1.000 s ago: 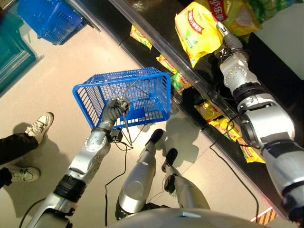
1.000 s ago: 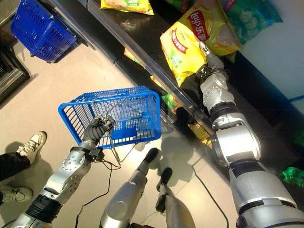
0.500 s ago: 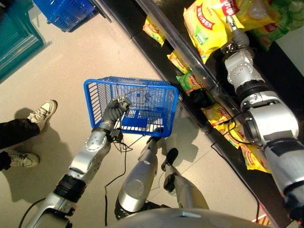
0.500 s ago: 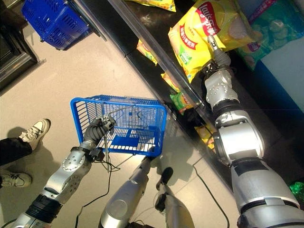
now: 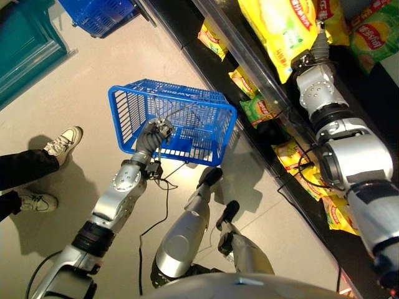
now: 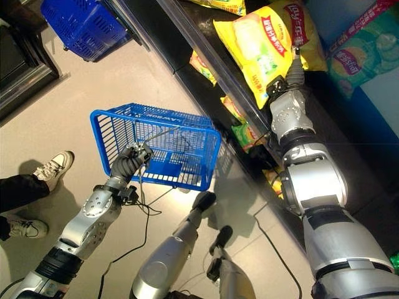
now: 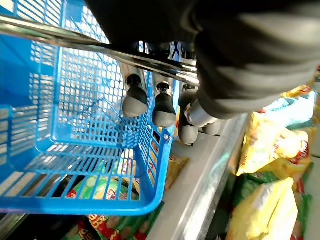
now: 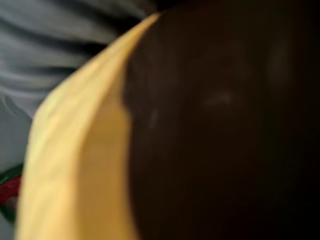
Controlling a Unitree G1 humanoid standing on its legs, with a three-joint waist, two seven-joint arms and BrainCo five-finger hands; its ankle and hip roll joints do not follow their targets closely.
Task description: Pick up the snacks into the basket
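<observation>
A blue plastic basket (image 5: 187, 118) hangs tilted above the floor by its wire handle (image 7: 100, 47). My left hand (image 5: 153, 134) is shut round that handle, its fingers (image 7: 135, 100) curled over the wire. My right hand (image 6: 293, 67) reaches up to the shelf and lies against a large yellow snack bag (image 6: 259, 47); the bag (image 8: 75, 150) shows very close in the right wrist view. The right hand is closing on the bag. More snack bags (image 5: 255, 109) lie on the lower shelf beside the basket.
A dark shelf unit with a metal front rail (image 5: 249, 59) runs along the right. A green snack bag (image 6: 368, 53) sits beside the yellow ones. A second blue basket (image 6: 81, 25) stands at the far left. A person's legs and shoes (image 5: 62, 140) are at the left.
The camera has shifted, so the whole scene sits differently. The basket has swung and tilted on its handle in my left hand. My right hand stays at the yellow bag.
</observation>
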